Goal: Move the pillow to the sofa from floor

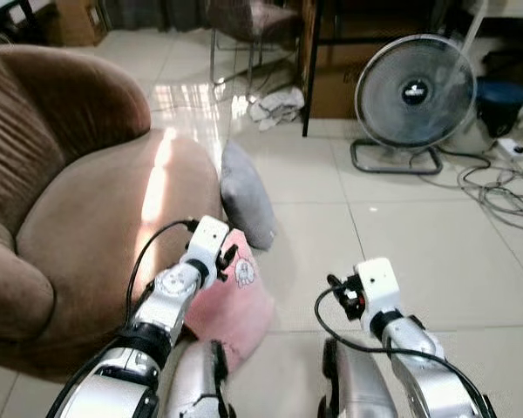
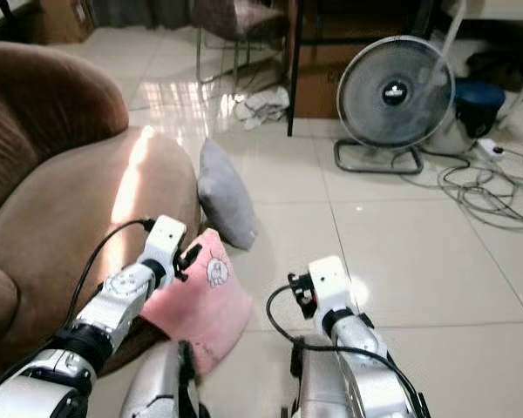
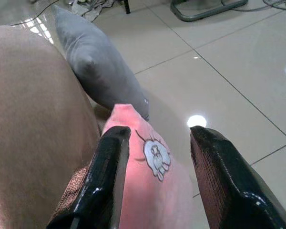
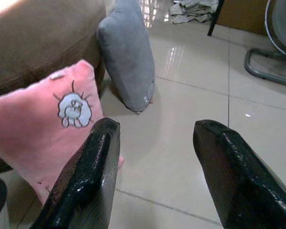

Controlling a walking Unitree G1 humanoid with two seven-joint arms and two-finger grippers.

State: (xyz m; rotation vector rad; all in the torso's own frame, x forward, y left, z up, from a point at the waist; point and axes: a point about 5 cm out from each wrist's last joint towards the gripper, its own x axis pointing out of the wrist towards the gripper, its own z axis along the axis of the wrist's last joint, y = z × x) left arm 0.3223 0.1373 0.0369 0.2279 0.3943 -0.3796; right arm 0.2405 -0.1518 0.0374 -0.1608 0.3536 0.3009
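A pink pillow [image 1: 241, 306] with a white cartoon patch stands on the tiled floor, leaning on the front of the brown sofa [image 1: 78, 218]. My left gripper [image 3: 159, 136] is open, its fingers short of the pillow's top corner. A grey pillow [image 1: 247, 196] leans against the sofa a little farther away. My right gripper [image 4: 157, 125] is open over bare floor to the right of the pink pillow [image 4: 43, 124], holding nothing.
A floor fan [image 1: 414, 91] stands at the back right with a tangle of cables [image 1: 506, 187] beside it. A crumpled cloth [image 1: 277, 104] lies by a chair's legs [image 1: 244, 43] farther back. Open tiles stretch to the right of the pillows.
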